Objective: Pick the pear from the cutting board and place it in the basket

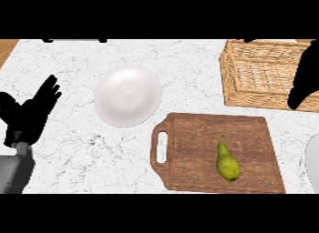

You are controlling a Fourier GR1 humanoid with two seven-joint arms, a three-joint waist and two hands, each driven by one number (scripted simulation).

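Still at the reach step: pear (227, 162) lying untouched on the cutting board (196, 136), near of the basket (256, 73), right hand (309, 75) over the basket's right side, fingers' state unclear, left hand (29, 111) resting spread at left; next, lowering onto the pear.

You get one view only — from the robot's head, looking steeply down at the marble counter (74, 150), close in, left forearm entering from the lower left corner.
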